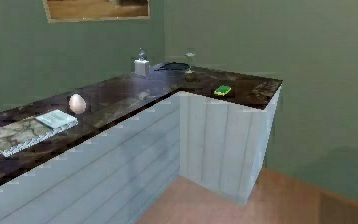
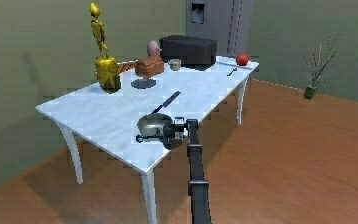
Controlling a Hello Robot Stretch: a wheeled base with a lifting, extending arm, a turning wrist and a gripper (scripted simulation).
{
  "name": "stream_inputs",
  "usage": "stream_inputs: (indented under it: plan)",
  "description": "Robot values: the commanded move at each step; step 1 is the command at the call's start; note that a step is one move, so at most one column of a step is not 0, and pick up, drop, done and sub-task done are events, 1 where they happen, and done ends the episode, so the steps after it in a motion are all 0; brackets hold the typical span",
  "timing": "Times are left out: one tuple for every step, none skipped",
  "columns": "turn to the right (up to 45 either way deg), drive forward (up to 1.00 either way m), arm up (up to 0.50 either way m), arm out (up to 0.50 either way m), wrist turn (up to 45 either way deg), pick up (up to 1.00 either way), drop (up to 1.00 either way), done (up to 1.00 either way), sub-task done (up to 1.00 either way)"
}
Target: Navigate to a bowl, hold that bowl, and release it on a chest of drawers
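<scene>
– Arm side view first: where is the bowl?
– On the white table point(image 2: 97, 115). A round grey vessel point(image 2: 153, 124) stands close to the tabletop's near edge, not far from its nearest corner. I take it for the bowl of the task.
– And the claw?
– The gripper point(image 2: 165, 136), at the end of the arm point(image 2: 197, 185), is right at this vessel. As the vessel stands on the tabletop there, I cannot tell whether the gripper holds anything.
– So which step is it?
– I judge it is the taking of the bowl; the driving looks done. The next move calls for a sure hold, then a lift straight up, so the vessel clears the tabletop before the arm draws back.
– What is in the way?
– A long dark utensil point(image 2: 169, 100) lies just behind the vessel, toward the tabletop's middle; a push outward could hit it. The edge is near, so a sideways slip could send the vessel over it.
– Room for driving after?
– The wooden floor point(image 2: 297, 150) at the arm side view's right is bare up to a potted plant point(image 2: 313, 70). In the forward view a dark-topped counter point(image 1: 137, 95) stands ahead, and bare floor lies past its outer corner at the right. I would turn there to look for a chest of drawers.
</scene>
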Motion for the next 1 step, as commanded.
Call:
stream_inputs:
  plan:
    - [0.0,0.0,0.1,0.0,0.0,0.0,0.0,0.0,0.0]
